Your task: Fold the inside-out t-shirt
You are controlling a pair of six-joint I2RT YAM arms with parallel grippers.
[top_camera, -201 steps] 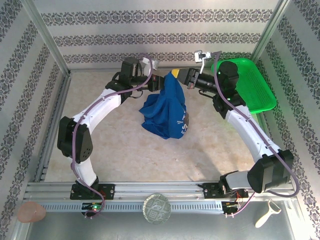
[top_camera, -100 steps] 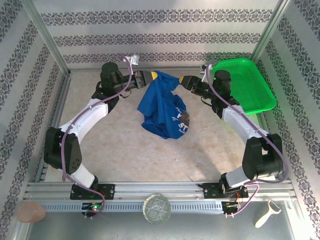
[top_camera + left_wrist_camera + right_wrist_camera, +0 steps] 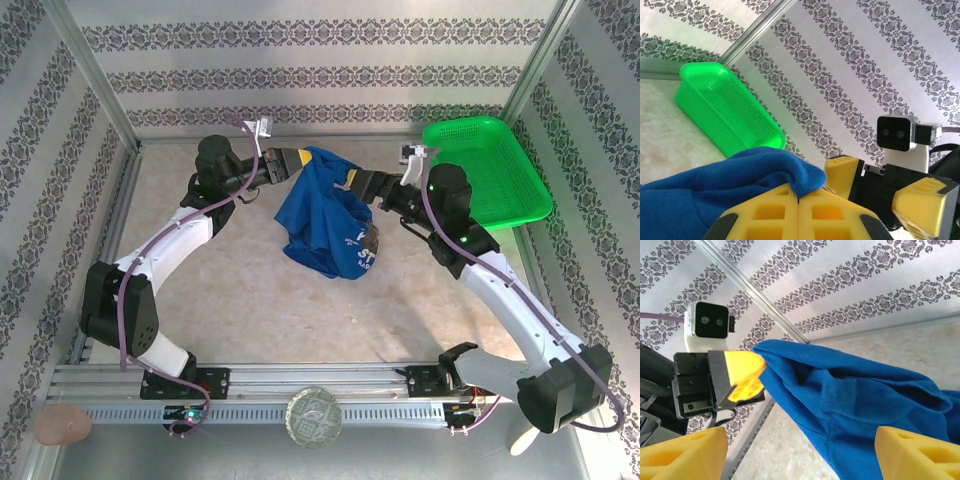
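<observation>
The inside-out t-shirt (image 3: 327,220) is royal blue and hangs bunched from my left gripper (image 3: 306,158), its lower part resting on the table with white print showing. In the left wrist view the left gripper (image 3: 800,196) is shut, its yellow fingers (image 3: 765,212) pinching a fold of the t-shirt (image 3: 755,167). My right gripper (image 3: 353,180) stands just right of the cloth, open. In the right wrist view its fingers (image 3: 682,457) are spread wide, with the t-shirt (image 3: 855,400) draped between them, not gripped.
A green mesh basket (image 3: 492,170) sits at the back right corner, also seen as the basket (image 3: 725,117) in the left wrist view. Patterned walls close in the beige table (image 3: 250,290). A metal rail (image 3: 320,380) runs along the near edge.
My right gripper has opened and let go of the t-shirt, then moved down and nearer. The left gripper kept its hold and drew left, so the cloth now hangs from it alone.
</observation>
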